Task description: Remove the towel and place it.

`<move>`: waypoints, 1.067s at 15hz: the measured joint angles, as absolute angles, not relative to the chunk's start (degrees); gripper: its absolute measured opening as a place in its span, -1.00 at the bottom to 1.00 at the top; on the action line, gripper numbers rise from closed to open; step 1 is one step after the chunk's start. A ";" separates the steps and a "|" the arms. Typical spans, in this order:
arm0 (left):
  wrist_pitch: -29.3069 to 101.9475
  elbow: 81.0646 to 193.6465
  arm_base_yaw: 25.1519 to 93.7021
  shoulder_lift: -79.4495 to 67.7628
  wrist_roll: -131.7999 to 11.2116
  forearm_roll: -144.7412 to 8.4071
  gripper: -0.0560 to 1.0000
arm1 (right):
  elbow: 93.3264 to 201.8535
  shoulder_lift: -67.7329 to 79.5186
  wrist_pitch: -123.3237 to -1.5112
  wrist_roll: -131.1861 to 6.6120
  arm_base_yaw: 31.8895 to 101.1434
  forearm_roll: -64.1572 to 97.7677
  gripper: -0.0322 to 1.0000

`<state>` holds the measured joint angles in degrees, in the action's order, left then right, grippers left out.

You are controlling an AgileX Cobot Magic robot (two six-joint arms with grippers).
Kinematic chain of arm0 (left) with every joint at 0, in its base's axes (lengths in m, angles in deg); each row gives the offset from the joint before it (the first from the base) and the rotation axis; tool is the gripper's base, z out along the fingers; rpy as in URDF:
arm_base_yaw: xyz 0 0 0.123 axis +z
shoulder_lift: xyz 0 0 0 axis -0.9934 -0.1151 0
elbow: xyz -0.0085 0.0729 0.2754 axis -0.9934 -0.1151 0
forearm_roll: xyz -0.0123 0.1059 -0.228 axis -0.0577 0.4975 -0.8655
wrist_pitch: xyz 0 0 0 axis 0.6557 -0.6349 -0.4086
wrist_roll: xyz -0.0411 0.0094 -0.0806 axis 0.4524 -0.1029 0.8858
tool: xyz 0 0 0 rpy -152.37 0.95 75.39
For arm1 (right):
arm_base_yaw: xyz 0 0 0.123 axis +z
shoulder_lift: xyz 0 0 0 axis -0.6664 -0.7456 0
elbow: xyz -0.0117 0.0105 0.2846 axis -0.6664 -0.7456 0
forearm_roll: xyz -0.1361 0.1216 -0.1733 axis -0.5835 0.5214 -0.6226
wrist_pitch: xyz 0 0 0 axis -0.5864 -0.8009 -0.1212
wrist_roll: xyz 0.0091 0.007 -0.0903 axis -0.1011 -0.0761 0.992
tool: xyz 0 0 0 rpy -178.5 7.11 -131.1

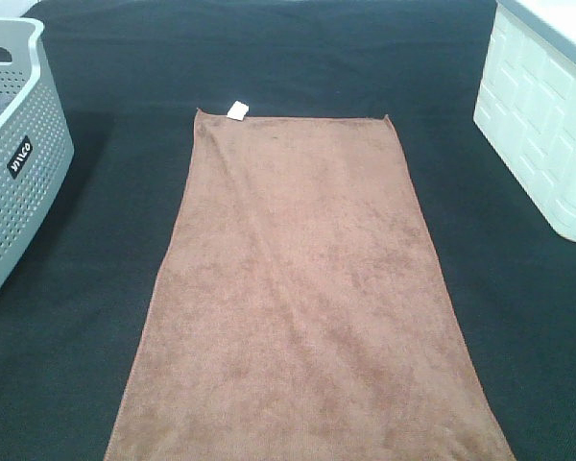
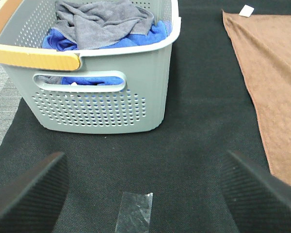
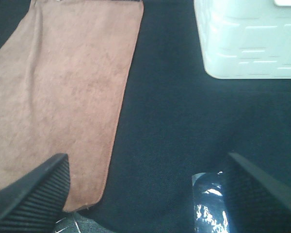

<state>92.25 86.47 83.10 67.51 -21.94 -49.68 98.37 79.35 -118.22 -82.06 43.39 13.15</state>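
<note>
The brown towel [image 1: 302,298] lies spread flat down the middle of the black cloth, its white tag [image 1: 237,110] at the far left corner. Neither arm shows in the high view. In the left wrist view the left gripper [image 2: 150,194] is open over bare black cloth, the towel's edge [image 2: 276,82] off to one side. In the right wrist view the right gripper [image 3: 150,194] is open too, empty, with one finger [image 3: 34,194] over the towel's near corner [image 3: 63,97].
A grey perforated basket [image 1: 14,173] at the left holds grey and blue cloths [image 2: 106,24]. A white bin [image 1: 547,125] stands at the right. Clear tape patches [image 2: 134,211] lie on the black cloth near each gripper.
</note>
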 joint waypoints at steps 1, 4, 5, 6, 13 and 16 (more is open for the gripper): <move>92.25 86.47 83.10 67.57 -22.11 -49.91 0.62 | 98.08 79.35 -117.48 -80.79 43.39 13.84 0.57; 92.25 86.47 83.10 67.57 -22.51 -51.00 0.62 | 96.25 79.35 -114.50 -79.76 43.39 13.95 0.56; 92.25 86.47 83.10 67.57 -22.57 -51.00 0.62 | 96.25 79.35 -114.16 -79.76 43.39 13.95 0.56; 92.25 86.47 83.10 67.57 -22.57 -51.00 0.62 | 96.25 79.35 -114.16 -79.76 43.39 13.95 0.56; 92.25 86.47 83.56 67.57 -22.57 -52.49 0.62 | 96.25 79.35 -114.10 -79.76 43.39 13.95 0.56; 92.25 86.47 85.68 67.57 -22.57 -53.35 0.62 | 96.25 79.35 -114.10 -79.76 43.39 13.95 0.56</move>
<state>92.25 86.47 85.68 67.57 -22.57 -53.35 96.25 79.35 -114.10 -79.76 43.39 13.95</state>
